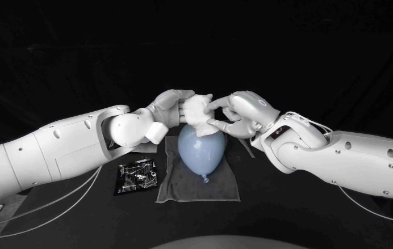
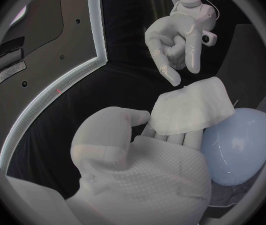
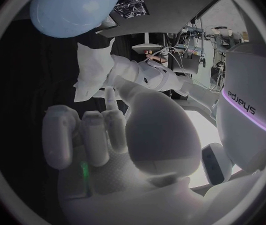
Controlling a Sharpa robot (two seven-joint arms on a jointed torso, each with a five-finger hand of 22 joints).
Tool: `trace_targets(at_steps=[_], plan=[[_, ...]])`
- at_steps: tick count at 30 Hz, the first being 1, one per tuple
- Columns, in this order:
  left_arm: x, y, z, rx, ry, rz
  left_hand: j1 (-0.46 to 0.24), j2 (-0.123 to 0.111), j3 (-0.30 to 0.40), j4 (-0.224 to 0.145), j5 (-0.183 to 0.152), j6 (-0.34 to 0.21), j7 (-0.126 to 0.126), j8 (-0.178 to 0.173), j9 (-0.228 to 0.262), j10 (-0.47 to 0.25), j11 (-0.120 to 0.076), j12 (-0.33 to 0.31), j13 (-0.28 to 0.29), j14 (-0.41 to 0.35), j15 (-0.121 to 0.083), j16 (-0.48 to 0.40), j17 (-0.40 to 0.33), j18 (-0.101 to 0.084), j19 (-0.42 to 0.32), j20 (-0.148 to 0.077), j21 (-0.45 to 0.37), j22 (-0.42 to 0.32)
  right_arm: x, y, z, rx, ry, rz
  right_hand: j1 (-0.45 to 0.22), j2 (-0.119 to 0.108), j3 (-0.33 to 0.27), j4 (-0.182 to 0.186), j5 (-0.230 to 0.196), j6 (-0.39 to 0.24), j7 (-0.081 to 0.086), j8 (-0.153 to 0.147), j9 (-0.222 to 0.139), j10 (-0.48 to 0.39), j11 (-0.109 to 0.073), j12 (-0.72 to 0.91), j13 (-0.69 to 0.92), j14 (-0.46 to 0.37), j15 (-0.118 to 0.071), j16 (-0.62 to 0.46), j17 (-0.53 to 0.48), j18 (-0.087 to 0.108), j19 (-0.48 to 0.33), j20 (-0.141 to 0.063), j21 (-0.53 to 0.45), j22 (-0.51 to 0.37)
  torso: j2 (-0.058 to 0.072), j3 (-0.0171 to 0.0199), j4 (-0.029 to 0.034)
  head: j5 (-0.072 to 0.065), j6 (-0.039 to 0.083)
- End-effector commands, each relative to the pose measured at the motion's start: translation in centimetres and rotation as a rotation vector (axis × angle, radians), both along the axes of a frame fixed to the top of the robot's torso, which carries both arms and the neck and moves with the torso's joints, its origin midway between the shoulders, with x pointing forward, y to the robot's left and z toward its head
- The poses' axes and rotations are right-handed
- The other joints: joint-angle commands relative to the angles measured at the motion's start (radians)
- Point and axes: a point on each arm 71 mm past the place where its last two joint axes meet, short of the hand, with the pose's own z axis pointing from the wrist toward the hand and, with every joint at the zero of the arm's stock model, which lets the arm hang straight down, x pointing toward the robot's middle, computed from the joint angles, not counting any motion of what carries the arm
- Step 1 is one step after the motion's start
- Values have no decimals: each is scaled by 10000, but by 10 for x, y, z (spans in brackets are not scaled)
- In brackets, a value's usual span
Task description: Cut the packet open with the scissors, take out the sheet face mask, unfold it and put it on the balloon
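Observation:
My left hand (image 1: 168, 110) holds the folded white sheet mask (image 1: 196, 109) just above the top of the pale blue balloon (image 1: 200, 147). In the left wrist view the mask (image 2: 189, 107) lies over the fingers of the left hand (image 2: 139, 170), with the balloon (image 2: 242, 145) close beside it. My right hand (image 1: 242, 115) faces the mask with partly curled fingers and holds nothing. One fingertip (image 2: 170, 76) hangs a small gap from the mask's edge. The right wrist view shows the right hand (image 3: 107, 135), the mask (image 3: 95, 70) and the balloon (image 3: 76, 7).
The balloon lies on a grey cloth (image 1: 199, 189) in the middle of the black table. The cut black packet (image 1: 137, 175) lies flat to the left of the cloth, beneath my left forearm, and shows as the packet (image 3: 129, 6) past the balloon.

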Motion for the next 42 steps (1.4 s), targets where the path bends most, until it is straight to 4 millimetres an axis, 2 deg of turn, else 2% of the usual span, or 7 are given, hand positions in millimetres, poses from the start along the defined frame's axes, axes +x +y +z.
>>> trace_targets(at_steps=[1,11,18,25,27,34,42], plan=[[-1,-3,1,-36,1,-232,7,85,-59,8,-11,-62,580,-46,-15,-59,17,-56,-14,-86,21,-44,-11,169,-45,16,-50,8,-3,4,0,-732,-975,163,60,-88,12,-58,-13,-7,28,-65,-14,742,-43,35,2237,1046,-82,35,2635,-22,276,-78,-20,1534,6,-1,0,18,-13],[-2,-3,1,-22,22,-257,14,100,-78,10,-11,-61,594,-44,-12,-75,20,-53,-12,-93,21,-40,-13,172,-32,14,-42,11,1,10,-2,-1030,-1170,98,107,-75,37,-85,-13,11,24,-76,-25,747,-45,46,2244,1046,-81,35,2635,-22,276,-76,-23,1534,1,5,8,65,-82],[-2,-4,2,-40,20,-289,19,109,-85,8,-10,-60,603,-41,-10,-78,21,-50,-11,-93,21,-37,-13,173,-24,13,-38,13,7,12,-6,-1417,-1084,-82,134,-50,59,-95,-13,31,20,-79,-31,748,-47,49,2245,1046,-82,35,2635,-22,277,-77,-21,1537,5,-6,5,73,-129],[-2,-5,2,-55,18,-307,25,118,-91,5,-10,-58,613,-38,-8,-80,23,-47,-10,-92,20,-33,-12,174,-16,11,-34,14,10,14,-8,-1659,-1072,-222,230,93,165,-129,-12,181,-5,-59,-43,763,-67,79,2262,1046,-96,35,2635,-30,296,-83,11,1565,0,-2,4,104,-159],[-3,-5,2,-60,16,-306,34,128,-98,0,-9,-55,624,-33,-6,-82,26,-44,-8,-87,18,-27,-11,175,-6,10,-29,16,11,15,-8,-1725,-1074,-253,297,194,252,-163,-18,419,-76,32,-20,779,-120,112,2280,1046,-133,35,2635,-36,313,-104,40,1589,0,-3,4,110,-165],[-2,-5,2,-95,16,-304,38,132,-101,-3,-9,-53,629,-31,-4,-83,27,-43,-8,-85,18,-24,-11,175,-2,9,-27,16,12,15,-10,-1921,-1093,-289,331,284,311,-237,-18,1015,-300,332,86,796,-307,145,2299,1046,-280,35,2635,-47,341,-224,89,1634,0,-5,-2,117,-181],[-2,-5,2,-113,19,-299,44,138,-104,-8,-9,-52,636,-29,-3,-85,29,-42,-7,-80,17,-20,-10,176,5,7,-24,17,13,14,-12,-2093,-1067,-381,348,339,312,-293,-18,1224,-405,484,150,808,-402,167,2312,1046,-368,35,2635,-56,358,-308,116,1660,0,-2,-2,118,-203]])
